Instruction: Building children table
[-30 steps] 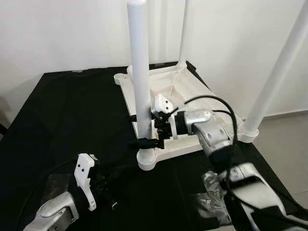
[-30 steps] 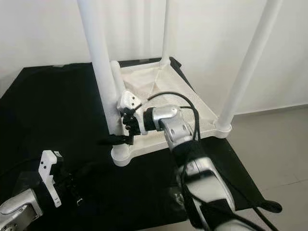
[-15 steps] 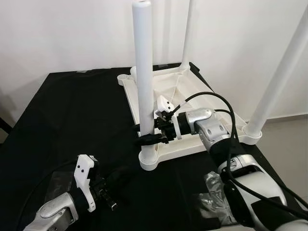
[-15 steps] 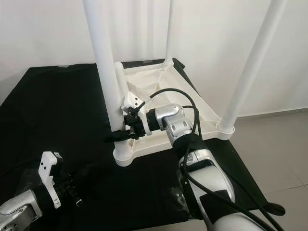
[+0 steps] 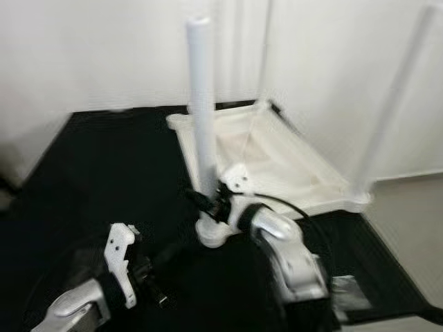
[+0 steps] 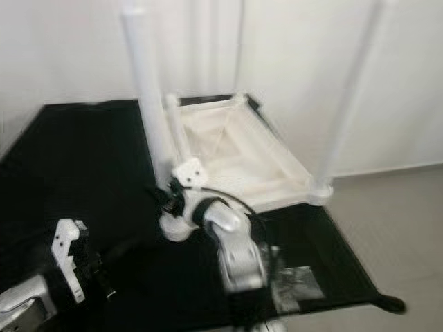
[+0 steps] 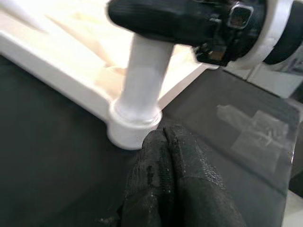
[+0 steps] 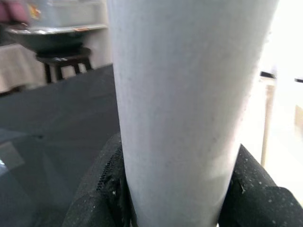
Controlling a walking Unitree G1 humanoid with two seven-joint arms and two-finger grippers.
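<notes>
A white children's table top [image 5: 277,166] lies upside down on the black table, its legs pointing up. The near leg [image 5: 203,117] stands in the corner socket [image 5: 211,235]. My right gripper [image 5: 205,201] is shut around this leg just above the socket. In the right wrist view the leg [image 8: 189,104] sits between the black fingers [image 8: 94,189]. My left gripper [image 5: 156,290] hovers low at the front left. Its fingertips [image 7: 165,156] are pressed together with nothing between them, close to the socket [image 7: 135,125]. The head views are blurred.
A black cloth [image 5: 104,166] covers the table. Other white legs rise at the right corner [image 5: 394,90] and the far corner [image 5: 263,55]. A crumpled clear plastic bag [image 5: 349,290] lies at the front right. The floor [image 5: 415,207] drops off to the right.
The whole picture has shifted and blurred, so the camera has moved. My right gripper still holds the near leg. The left gripper stays low at the front left.
</notes>
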